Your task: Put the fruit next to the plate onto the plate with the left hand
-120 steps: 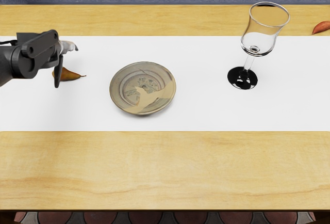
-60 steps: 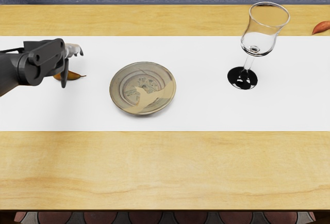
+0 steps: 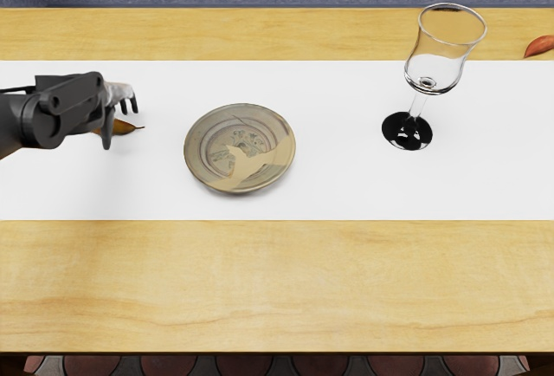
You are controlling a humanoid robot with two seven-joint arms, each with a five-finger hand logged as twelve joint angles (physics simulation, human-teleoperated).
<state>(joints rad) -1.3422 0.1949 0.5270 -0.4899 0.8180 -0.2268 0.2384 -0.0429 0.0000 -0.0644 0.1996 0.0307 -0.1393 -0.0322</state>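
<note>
Round olive-brown ceramic plate (image 3: 240, 148): cream swirl pattern. Clear stemmed glass (image 3: 430, 73): black foot. Cloth runner (image 3: 346, 187): plain white. Wooden table (image 3: 277, 289): honey-yellow, faint grain. Small pointed fruit (image 3: 125, 126): orange-brown. Left hand (image 3: 93, 104): charcoal grey.

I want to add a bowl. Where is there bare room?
Bare: the runner between plate and wine glass, and the wooden strip below the runner. Crowded: left of the plate, where the left robot hand hangs over the fruit.
</note>
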